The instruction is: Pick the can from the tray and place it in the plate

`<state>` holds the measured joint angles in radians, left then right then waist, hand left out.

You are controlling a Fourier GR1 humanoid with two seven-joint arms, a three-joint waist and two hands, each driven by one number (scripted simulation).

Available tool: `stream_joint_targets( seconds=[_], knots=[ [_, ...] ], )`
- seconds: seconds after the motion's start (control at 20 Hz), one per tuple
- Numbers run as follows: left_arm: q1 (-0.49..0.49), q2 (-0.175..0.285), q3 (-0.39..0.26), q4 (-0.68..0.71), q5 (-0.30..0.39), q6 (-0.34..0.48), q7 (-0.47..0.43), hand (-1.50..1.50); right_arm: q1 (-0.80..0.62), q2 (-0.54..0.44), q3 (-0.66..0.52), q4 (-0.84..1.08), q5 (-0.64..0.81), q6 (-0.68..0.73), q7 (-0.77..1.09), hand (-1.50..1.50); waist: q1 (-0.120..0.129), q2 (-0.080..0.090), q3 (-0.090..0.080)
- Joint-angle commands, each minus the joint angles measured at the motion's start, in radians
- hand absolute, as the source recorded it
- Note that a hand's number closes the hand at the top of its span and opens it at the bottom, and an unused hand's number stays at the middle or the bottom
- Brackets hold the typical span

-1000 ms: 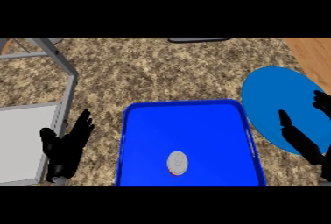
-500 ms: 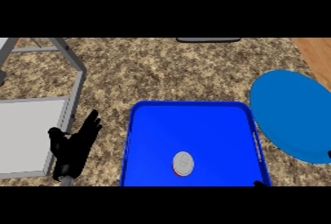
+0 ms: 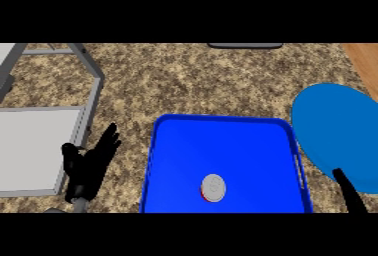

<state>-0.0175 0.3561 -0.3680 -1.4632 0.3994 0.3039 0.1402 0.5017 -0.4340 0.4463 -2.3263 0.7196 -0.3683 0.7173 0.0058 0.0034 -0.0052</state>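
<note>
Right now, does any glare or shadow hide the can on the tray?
Head view: even light, no glare on the can, its grey top fully visible in the blue tray; no shadow crosses it; the round plate looks taller than wide from this steep angle.

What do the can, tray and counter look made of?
Can: likely metal, judging by its pale grey top with a red edge.
Tray: probably plastic, with a uniform blue colour and a raised rim.
Counter: looks like speckled brown stone, perhaps granite.
</note>
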Motion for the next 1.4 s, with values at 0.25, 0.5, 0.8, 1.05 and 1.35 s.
stream_joint_targets(
  seconds=[0.25,0.5,0.8,1.05,1.35],
  knots=[
    [-0.017,-0.022,0.009,0.058,-0.020,-0.013,-0.003,0.00,-0.303,0.203,0.253,0.058,0.370,0.254,0.449,-1.50,0.009,-0.001,0.001],
    [0.015,-0.001,0.010,-0.012,-0.021,-0.020,0.036,0.00,-0.395,0.376,0.336,0.148,0.507,0.395,0.583,-1.50,0.006,-0.006,0.003],
    [-0.039,-0.065,0.027,0.110,-0.046,-0.041,-0.017,0.00,-0.465,0.431,0.291,0.246,0.366,0.395,0.573,-1.50,-0.006,-0.001,0.004],
    [-0.045,-0.070,0.042,0.080,-0.054,-0.035,0.016,0.00,-0.497,0.432,0.398,0.322,0.425,0.285,0.644,-1.50,-0.006,-0.003,0.004],
    [0.009,-0.068,0.054,0.071,-0.037,-0.072,-0.004,0.00,-0.509,0.432,0.344,0.401,0.434,0.321,0.650,-1.50,-0.005,-0.003,0.004]
  ],
)
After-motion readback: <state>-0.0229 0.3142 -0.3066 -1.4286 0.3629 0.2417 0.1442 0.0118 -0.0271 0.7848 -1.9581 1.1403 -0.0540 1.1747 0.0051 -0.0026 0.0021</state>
